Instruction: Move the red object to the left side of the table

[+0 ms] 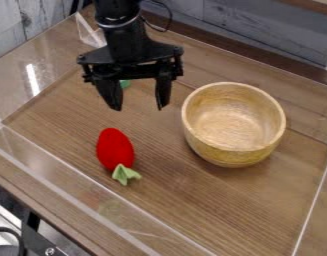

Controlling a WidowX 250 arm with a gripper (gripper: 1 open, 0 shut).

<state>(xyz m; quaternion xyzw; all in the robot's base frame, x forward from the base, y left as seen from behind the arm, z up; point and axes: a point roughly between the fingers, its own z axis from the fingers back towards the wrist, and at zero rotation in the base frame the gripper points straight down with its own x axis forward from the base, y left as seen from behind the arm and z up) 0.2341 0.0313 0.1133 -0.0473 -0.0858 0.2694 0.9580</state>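
Observation:
The red object (115, 148), a strawberry toy with a green leafy cap pointing toward the front edge, lies on the brown wood-grain table (233, 200) left of centre. My gripper (136, 97) hangs open above and behind it, a little to its right. Its two dark fingers are spread wide and point down with nothing between them. There is a clear gap between the fingertips and the strawberry.
A wooden bowl (234, 122) stands to the right of the gripper, close to its right finger. Clear acrylic walls (72, 205) edge the table. A green thing (115, 84) shows partly behind the left finger.

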